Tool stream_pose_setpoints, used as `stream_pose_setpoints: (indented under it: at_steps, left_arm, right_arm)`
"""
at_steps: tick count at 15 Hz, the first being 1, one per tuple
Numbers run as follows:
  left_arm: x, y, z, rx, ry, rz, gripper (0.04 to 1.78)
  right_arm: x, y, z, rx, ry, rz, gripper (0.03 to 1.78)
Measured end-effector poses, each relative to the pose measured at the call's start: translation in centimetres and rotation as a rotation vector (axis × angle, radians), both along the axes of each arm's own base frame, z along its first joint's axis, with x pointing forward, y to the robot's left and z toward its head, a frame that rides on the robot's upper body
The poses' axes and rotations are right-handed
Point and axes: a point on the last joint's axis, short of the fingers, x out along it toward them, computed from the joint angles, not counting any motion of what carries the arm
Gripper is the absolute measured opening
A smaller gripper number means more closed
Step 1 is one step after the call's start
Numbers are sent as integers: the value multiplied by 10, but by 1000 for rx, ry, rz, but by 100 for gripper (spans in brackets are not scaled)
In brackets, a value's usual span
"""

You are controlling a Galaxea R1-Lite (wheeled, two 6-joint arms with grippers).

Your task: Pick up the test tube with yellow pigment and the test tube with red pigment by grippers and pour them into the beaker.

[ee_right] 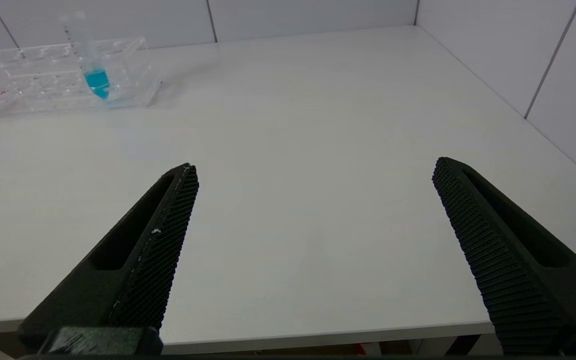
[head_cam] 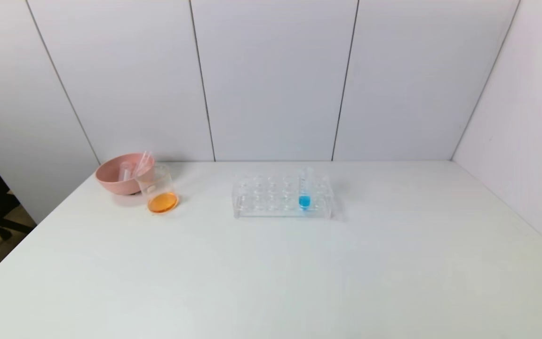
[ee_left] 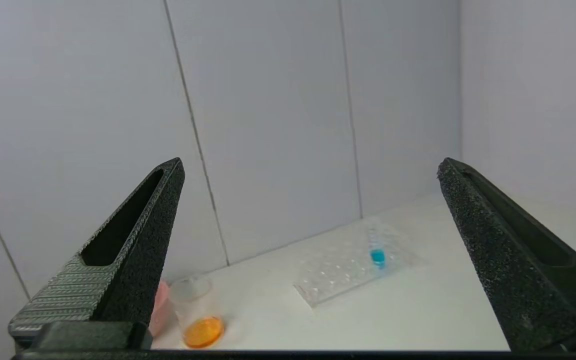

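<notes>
Two emptied tubes [head_cam: 135,167] lean inside the pink bowl [head_cam: 113,180] just behind the beaker [head_cam: 159,190], whose orange pool suggests both pigments are already poured. Only a blue tube [head_cam: 305,192] stands in the rack [head_cam: 280,197], well right of the beaker. Left gripper [ee_left: 308,167] and right gripper [ee_right: 313,172] hang back off the worktop [head_cam: 299,273], fingers spread, holding nothing.

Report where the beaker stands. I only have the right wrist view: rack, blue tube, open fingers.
Observer: The beaker stands on the table, to the robot's left of the rack, beside a pink bowl.
Operator: Give me its contents.
Observer: A shallow layer of orange liquid at the bottom.
Operator: Check the left gripper.
Observer: The left gripper is open, holds nothing, and is out of the head view.
</notes>
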Motion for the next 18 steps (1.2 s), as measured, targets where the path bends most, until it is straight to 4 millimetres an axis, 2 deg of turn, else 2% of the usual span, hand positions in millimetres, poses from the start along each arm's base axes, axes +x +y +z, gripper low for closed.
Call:
stream_pose_setpoints:
  at_steps: [3, 5, 8, 13, 15, 18]
  left_arm:
    - [-24, 2, -26, 3, 10, 25, 176]
    - [-28, 4, -51, 11, 43, 115, 176]
    - [-12, 8, -91, -15, 137, 300, 176]
    - [23, 10, -172, 3, 430, 424, 176]
    - [26, 10, -181, -28, 475, 438, 176]
    - [27, 11, -183, -51, 489, 435, 176]
  right_arm:
    - [0, 0, 0, 0, 0, 0, 171]
    - [0, 0, 0, 0, 0, 0, 171]
    - [0, 0, 0, 0, 0, 0, 171]
    - [0, 0, 0, 0, 0, 0, 171]
    - [0, 0, 0, 0, 0, 0, 171]
    - [0, 0, 0, 0, 0, 0, 171]
